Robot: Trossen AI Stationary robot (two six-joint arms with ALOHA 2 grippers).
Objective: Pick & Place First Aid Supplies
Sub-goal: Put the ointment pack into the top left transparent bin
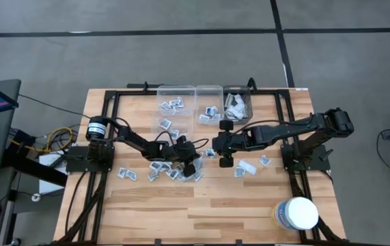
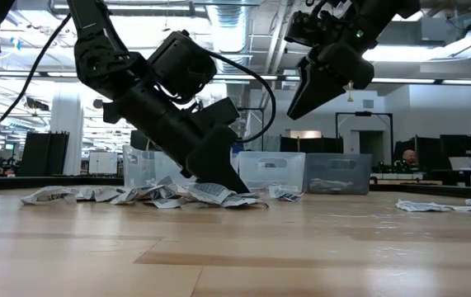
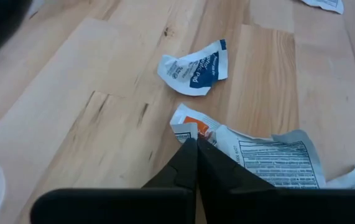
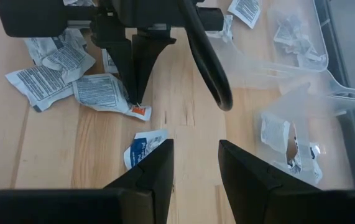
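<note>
Table-height and overhead views of a packet pick on a pale, straight-grained wooden slat table (image 1: 181,198).

Around mid-table, the bare planks carry a loose drift of small flat square white-grey foil packets (image 2: 165,195), crinkled and printed with dark text.

The left gripper (image 3: 196,144) stands tilted at the pile's edge with its fingers pressed together at the tips, pinching the corner of a crumpled white packet with an orange mark (image 3: 193,127); the grip looks thin, on paper edge only. To do this step well, a slow straight lift seems wise, since a shallow pinch on slick foil may slip, and the overlapping larger text-printed sachet (image 3: 276,162) could drag along.

Just beyond lies a creased white-and-blue packet (image 3: 193,67), apart from the fingers.

The right gripper (image 4: 193,165) hangs above the table near the centre, jaws partly apart and holding nothing.

Farther back, clear thin-walled plastic bins (image 1: 201,102) line the table's far edge, already holding several packets.

A large white round tub (image 1: 297,213) stands well apart at the near right corner.
</note>
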